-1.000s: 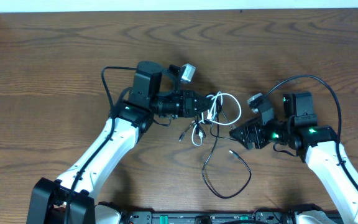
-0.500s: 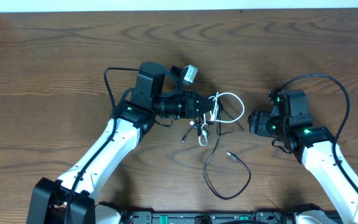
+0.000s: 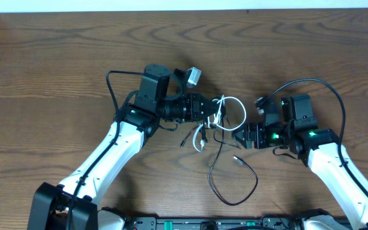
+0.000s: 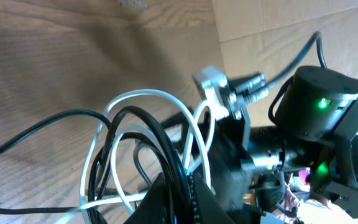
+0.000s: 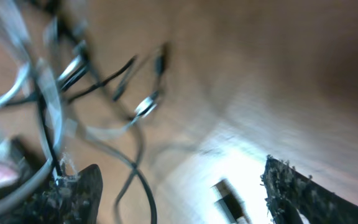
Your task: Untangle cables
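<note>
**White and black cables (image 3: 222,120) knotted, one side held**

Overhead: the left gripper (image 3: 213,112) is clamped on the cables at the knot. There the white cable (image 3: 234,98) makes loops. The black cable (image 3: 235,202) trails in a wide loop toward the near edge of the wooden table (image 3: 56,57), with a small plug (image 3: 238,159) lying loose. The right gripper (image 3: 237,136) sits just beside the knot, opposite the left one.

Left wrist: white loops and black strands cross over one another right at the closed fingers (image 4: 178,186). The right arm (image 4: 316,112) looms close behind.

Right wrist: the view is blurred. The jaws stand wide apart with nothing between them. The strands lie to the upper left and a plug end (image 5: 145,107) is near them.

Risks, as I judge them: in this crowd of strands the right jaws could close on both cords, or on the wrong one. A pull would then tighten the knot. A hard tug could also drag the bundle out of the left grip. The grippers are near enough to bump.

No container shows in any view.
</note>
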Controlling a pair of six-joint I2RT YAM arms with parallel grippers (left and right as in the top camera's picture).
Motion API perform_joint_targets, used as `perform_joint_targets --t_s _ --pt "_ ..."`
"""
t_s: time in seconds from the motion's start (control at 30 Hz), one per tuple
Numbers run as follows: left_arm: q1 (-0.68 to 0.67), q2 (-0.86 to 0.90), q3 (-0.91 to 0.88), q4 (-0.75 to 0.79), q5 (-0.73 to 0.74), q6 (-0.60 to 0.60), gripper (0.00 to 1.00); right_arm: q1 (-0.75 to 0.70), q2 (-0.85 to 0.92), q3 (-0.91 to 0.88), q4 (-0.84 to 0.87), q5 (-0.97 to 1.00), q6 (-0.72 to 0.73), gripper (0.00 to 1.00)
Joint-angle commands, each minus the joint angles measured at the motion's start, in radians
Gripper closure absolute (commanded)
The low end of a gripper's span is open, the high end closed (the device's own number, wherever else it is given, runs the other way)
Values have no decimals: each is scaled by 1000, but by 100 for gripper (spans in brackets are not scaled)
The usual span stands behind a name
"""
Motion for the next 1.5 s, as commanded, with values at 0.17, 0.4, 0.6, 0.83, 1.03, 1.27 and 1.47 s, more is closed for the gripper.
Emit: perform_joint_targets --t_s 0.17,0.4,0.6,0.83,1.03,1.27,1.47 --pt "-1 -16 21 28 -13 9 91 16 5 -6 -100 -159 -80 21" --pt "-1 -16 21 35 -16 9 91 47 4 -6 -82 -221 -138 19" --pt "0 -18 22 172 -8 -58 91 113 9 -6 -93 -193 -140 22" --pt "0 -26 22 317 -8 -137 91 171 9 -6 -143 -37 -109 30" --pt "16 -31 22 319 -5 -137 91 175 9 -6 -179 170 6 28" --pt "17 -31 22 225 -9 -106 91 175 8 -6 -29 175 -19 23" --pt "17 -31 22 198 -8 -102 91 175 8 -6 172 267 51 28"
